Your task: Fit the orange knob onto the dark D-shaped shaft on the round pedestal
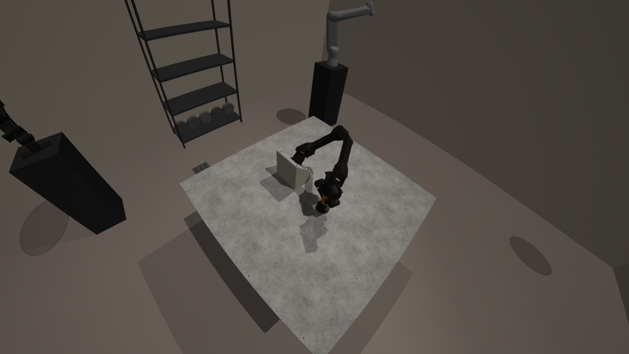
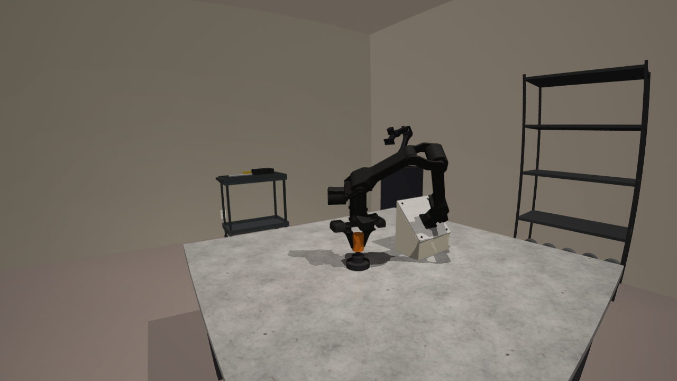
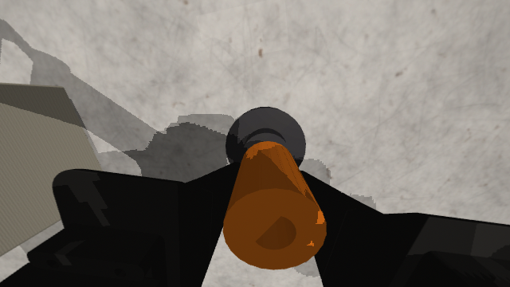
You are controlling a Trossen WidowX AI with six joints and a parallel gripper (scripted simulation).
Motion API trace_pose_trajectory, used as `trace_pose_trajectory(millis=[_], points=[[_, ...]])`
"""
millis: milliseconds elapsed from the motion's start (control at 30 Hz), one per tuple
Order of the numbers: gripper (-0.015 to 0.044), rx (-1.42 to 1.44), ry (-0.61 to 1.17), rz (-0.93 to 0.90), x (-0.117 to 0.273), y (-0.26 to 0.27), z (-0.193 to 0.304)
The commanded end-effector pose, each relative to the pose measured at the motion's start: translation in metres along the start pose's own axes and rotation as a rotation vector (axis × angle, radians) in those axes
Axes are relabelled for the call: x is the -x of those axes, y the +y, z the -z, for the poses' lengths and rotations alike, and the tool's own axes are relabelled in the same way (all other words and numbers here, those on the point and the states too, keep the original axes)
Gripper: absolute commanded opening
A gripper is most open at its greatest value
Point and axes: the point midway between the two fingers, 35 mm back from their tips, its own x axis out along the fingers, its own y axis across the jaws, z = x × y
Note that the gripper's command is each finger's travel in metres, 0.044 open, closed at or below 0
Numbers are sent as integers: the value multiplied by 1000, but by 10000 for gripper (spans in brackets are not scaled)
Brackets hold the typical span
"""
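The orange knob (image 1: pixel 324 199) (image 2: pixel 358 241) (image 3: pixel 271 175) is upright in my gripper (image 2: pixel 358 245) (image 3: pixel 268 172), which is shut on it from both sides. The knob is directly above the dark round pedestal (image 1: pixel 322 209) (image 2: pixel 357 264) (image 3: pixel 267 117). In the exterior view a narrow dark gap shows between the knob's lower end and the pedestal's raised middle. The wrist view shows a D-shaped recess in the knob's top, its flat side running diagonally. The shaft is hidden under the knob, and its flat side cannot be seen.
A cream box with a sloping pale panel (image 1: pixel 292 172) (image 2: pixel 408 236) (image 3: pixel 36 159) stands on the speckled grey table (image 1: pixel 307 281) (image 2: pixel 406 321), beside the arm's base. A shelf rack (image 1: pixel 193 66) (image 2: pixel 582 175) and a small cart (image 2: pixel 255 177) stand beyond the table.
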Motion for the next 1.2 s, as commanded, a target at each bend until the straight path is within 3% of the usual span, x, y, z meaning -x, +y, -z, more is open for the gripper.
trace_pose_trajectory(millis=[0,1167], points=[[0,73,2,2,0,-1,1],[0,73,2,2,1,2,0]])
